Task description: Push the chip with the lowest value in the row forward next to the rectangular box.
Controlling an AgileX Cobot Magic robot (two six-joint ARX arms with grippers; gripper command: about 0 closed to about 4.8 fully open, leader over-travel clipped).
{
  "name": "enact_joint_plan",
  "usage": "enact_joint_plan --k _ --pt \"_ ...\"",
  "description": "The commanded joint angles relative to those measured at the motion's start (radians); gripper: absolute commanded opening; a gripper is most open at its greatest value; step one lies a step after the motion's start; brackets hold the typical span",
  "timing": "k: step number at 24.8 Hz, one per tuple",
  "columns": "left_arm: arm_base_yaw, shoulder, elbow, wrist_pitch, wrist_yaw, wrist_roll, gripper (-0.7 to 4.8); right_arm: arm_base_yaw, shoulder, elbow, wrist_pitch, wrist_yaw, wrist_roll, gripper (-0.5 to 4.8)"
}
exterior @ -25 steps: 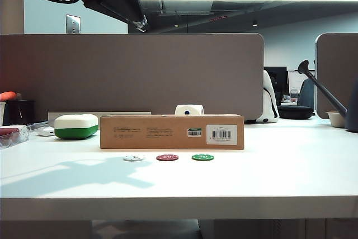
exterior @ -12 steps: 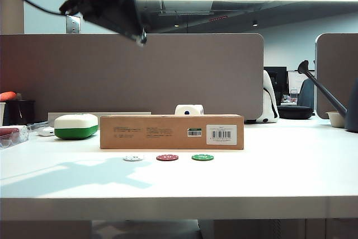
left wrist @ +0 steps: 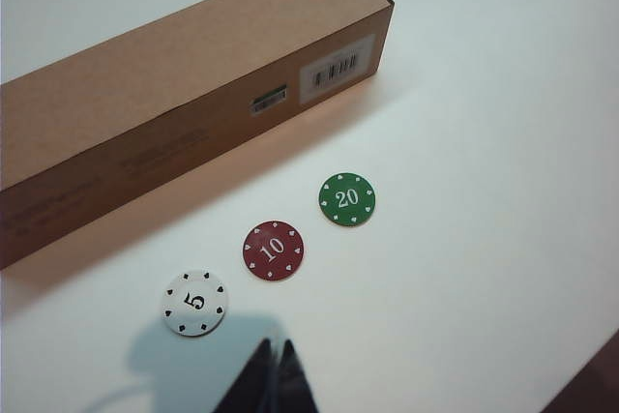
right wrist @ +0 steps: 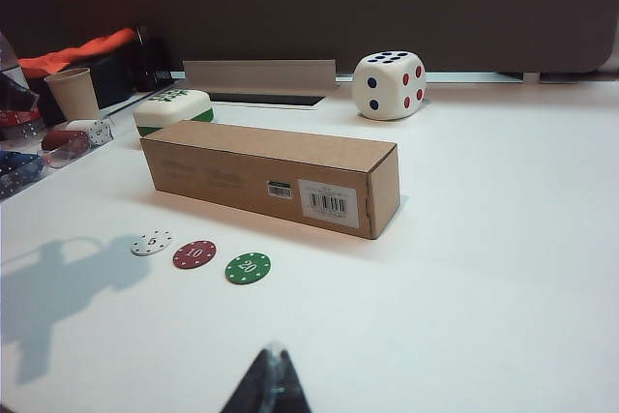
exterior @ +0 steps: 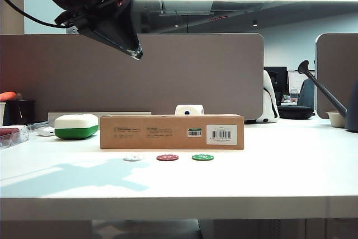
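Three chips lie in a row in front of the long brown box.

The white chip (left wrist: 194,303) with a 5 sits at the left end of the row, low in the middle of the exterior view, near the rectangular box (left wrist: 184,84) but not touching it. Beside it are the red chip (left wrist: 273,250) and the green chip (left wrist: 347,199). The left end effector (exterior: 136,54) hangs high at the upper left, its fingers pressed together, holding nothing. The right end effector (right wrist: 271,379) is closed and empty too, above the white surface (right wrist: 503,239).
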Motion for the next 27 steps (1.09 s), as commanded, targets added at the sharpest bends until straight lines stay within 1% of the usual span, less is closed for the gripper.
enact_joint_plan --k 1,4,5,9,16,19,22,24,25,26,27 --pt "0.001 0.005 0.003 -0.052 0.006 0.003 -0.05 0.000 -0.001 -0.005 0.017 -0.005 0.022 -0.09" --pt "0.020 0.006 0.002 -0.120 0.004 0.003 -0.05 0.000 -0.001 -0.005 0.017 -0.006 0.023 -0.09" --pt "0.032 0.006 0.002 -0.127 0.004 0.003 -0.05 0.000 -0.001 -0.005 0.017 -0.015 0.052 -0.09" --pt "0.070 0.006 0.002 -0.126 0.007 0.003 -0.05 0.000 -0.001 -0.005 0.018 -0.016 0.312 -0.09" --pt "0.204 0.007 -0.006 -0.123 0.002 0.003 -0.05 0.000 -0.001 -0.005 0.026 -0.021 0.552 -0.09" --pt "0.242 0.007 -0.024 -0.121 -0.001 0.003 -0.05 0.000 -0.001 -0.005 0.075 -0.031 0.652 -0.09" --pt "0.244 0.007 -0.052 -0.119 -0.014 0.003 -0.05 0.000 -0.001 -0.005 0.164 -0.037 0.699 -0.09" --pt "0.216 0.007 -0.083 -0.121 -0.020 0.003 -0.05 0.000 -0.001 -0.001 0.241 -0.042 0.736 -0.09" --pt "0.207 0.007 -0.087 -0.126 -0.019 0.003 -0.05 0.001 0.000 0.005 0.255 -0.058 0.732 -0.10" --pt "0.196 0.006 -0.087 -0.137 -0.018 0.003 -0.05 0.009 0.004 0.031 0.231 -0.084 0.691 -0.09" --pt "0.184 0.006 -0.087 -0.135 -0.019 0.003 -0.05 0.029 0.017 0.088 0.110 -0.072 0.641 -0.09"
